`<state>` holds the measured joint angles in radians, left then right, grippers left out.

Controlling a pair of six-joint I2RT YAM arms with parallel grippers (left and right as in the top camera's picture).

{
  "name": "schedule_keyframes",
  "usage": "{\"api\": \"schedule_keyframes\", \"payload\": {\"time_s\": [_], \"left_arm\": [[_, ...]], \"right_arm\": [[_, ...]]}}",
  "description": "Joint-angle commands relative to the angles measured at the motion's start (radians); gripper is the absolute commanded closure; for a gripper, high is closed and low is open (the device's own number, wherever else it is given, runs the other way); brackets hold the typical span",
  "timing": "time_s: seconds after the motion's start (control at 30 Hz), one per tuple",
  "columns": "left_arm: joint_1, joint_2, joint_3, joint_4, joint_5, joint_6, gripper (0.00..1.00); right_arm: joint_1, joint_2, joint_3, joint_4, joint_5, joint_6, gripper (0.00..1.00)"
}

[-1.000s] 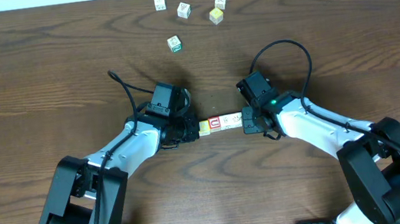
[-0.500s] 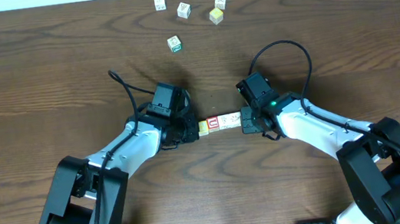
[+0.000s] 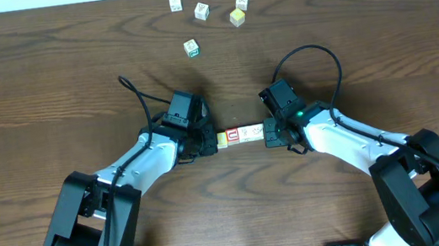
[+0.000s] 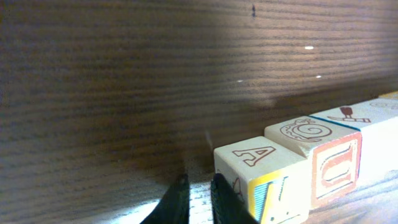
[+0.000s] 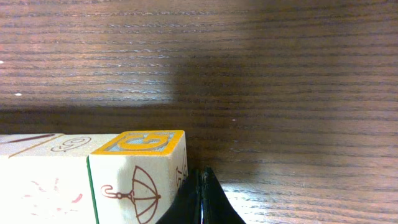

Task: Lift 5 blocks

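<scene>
A short row of blocks (image 3: pixel 241 135) lies end to end in the middle of the table, between my two grippers. The left gripper (image 3: pixel 212 141) is at the row's left end. In its wrist view the fingertips (image 4: pixel 198 186) stand a narrow gap apart with nothing between them, and the right finger (image 4: pixel 225 199) lies against the end block marked A (image 4: pixel 261 165). Beyond that block come a swirl-marked one (image 4: pixel 305 130) and a red-bordered face (image 4: pixel 336 165). The right gripper (image 3: pixel 270 132) is shut, its tip (image 5: pixel 200 177) against the umbrella block (image 5: pixel 137 186) at the right end.
Three whitish cubes (image 3: pixel 176 3) (image 3: pixel 202 10) (image 3: pixel 242 1) and a pale yellow cube (image 3: pixel 237 18) sit near the table's far edge. A green-bordered cube (image 3: pixel 191 48) lies a little nearer. Both arms' cables arch over the wood behind the grippers.
My left gripper's fingers have parted slightly from shut. The row of blocks and both arms have barely moved.
</scene>
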<state>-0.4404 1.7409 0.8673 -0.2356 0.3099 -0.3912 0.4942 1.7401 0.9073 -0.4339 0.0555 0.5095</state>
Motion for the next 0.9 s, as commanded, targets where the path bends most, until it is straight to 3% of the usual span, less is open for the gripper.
{"api": "schedule_keyframes", "payload": {"time_s": [0.0,0.37,0.57,0.6,0.7,0.87], "left_arm": [[-0.003,-0.001,0.019,-0.011,-0.017,0.004,0.83],[-0.003,-0.001,0.019,-0.015,-0.017,0.004,0.78],[-0.003,-0.001,0.019,-0.053,-0.106,0.004,0.81],[-0.003,-0.001,0.019,-0.061,-0.118,0.004,0.88],[-0.003,-0.001,0.019,-0.074,-0.121,0.005,0.92],[-0.003,-0.001,0.019,-0.075,-0.174,0.004,0.92]], "right_arm": [[0.018,-0.020,-0.002,-0.002,-0.011,0.010,0.96],[0.018,-0.020,-0.002,-0.005,-0.011,0.010,0.97],[0.018,-0.020,-0.002,-0.014,-0.011,0.010,0.99],[0.018,-0.020,-0.002,-0.016,-0.011,0.010,0.99],[0.018,-0.020,-0.002,-0.016,-0.011,0.010,0.99],[0.018,-0.020,-0.002,-0.020,-0.010,0.010,0.99]]}}
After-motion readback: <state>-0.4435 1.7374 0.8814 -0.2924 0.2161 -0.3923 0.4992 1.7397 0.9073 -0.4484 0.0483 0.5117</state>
